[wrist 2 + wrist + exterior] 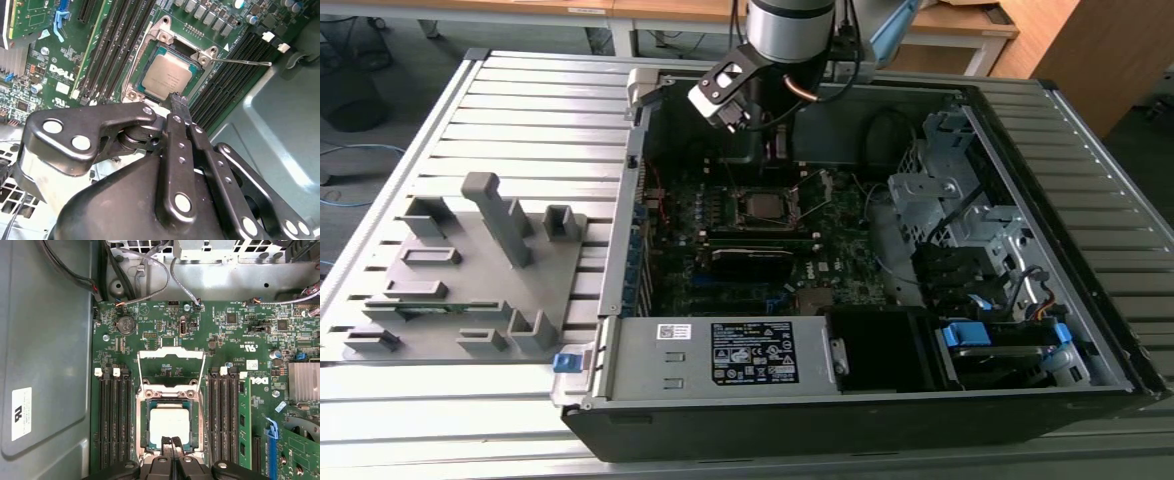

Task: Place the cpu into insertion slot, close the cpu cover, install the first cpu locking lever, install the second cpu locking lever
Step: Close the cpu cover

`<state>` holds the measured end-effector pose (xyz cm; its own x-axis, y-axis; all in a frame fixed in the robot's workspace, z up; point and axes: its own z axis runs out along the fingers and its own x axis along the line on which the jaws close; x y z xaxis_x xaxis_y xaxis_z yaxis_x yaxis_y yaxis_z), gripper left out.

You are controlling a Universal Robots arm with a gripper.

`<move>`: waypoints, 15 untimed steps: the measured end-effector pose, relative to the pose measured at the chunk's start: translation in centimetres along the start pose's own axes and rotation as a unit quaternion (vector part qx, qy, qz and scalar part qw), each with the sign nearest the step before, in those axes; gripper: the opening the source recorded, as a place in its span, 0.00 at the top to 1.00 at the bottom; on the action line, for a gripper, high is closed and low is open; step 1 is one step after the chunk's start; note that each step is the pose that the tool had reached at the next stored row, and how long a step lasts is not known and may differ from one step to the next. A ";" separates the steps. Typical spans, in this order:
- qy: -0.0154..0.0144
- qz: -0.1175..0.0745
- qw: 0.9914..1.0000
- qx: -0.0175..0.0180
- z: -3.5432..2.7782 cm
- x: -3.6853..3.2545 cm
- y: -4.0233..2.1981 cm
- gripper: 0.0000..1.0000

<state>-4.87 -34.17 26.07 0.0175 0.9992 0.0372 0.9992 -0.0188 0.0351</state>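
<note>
The cpu (169, 423), a silvery square chip, lies flat in the insertion slot (143, 425) on the green board; it also shows in the second wrist view (167, 75) and in the exterior view (765, 208). The cpu cover (171, 354) is swung open, lying back on the board beyond the socket. A thin metal locking lever (245, 62) sticks out sideways from the socket's corner, unlatched. My gripper (172, 442) (177, 100) hovers over the socket's edge with its black fingers shut together and nothing between them. In the exterior view the gripper (771, 140) hangs inside the case above the socket.
Long black memory slots (114, 420) flank the socket, with a green module (243, 425) and a heat sink (303, 382) to one side. Loose cables (150, 262) run along the case wall. Outside the case, a grey fixture plate (467, 270) lies on the slatted table at the exterior view's left.
</note>
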 end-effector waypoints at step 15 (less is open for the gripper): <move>0.000 0.000 1.000 0.000 -0.24 0.01 0.20 0.89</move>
<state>-4.67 -34.17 26.32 0.0175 0.9992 0.0373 0.9992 -0.0188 0.0351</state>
